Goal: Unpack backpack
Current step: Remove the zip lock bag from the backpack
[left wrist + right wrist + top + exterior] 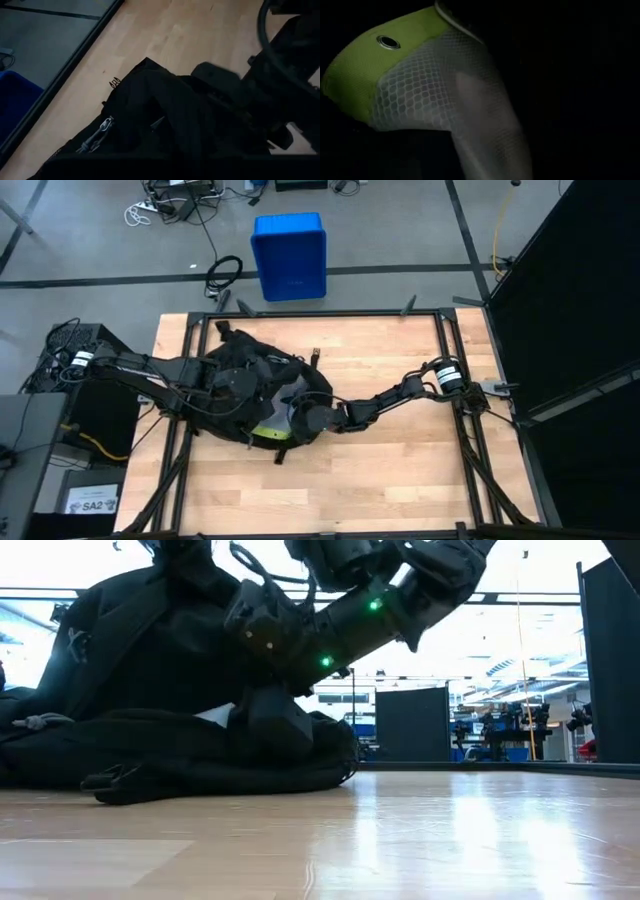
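On the wooden table [400, 470], toward its left half, lies the backpack [240, 395] — black, slumped, its opening facing the right arm. Left gripper [232, 380] rests on top of the bag, clenched shut. Right gripper [305, 418] is buried in the opening — its finger spread cannot be told — close to a lime-green and white mesh item [410, 75].

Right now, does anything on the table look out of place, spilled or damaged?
Nothing stands out. The backpack lies slumped on the table, lime-green lining showing at its opening, where the right pincer reaches in.
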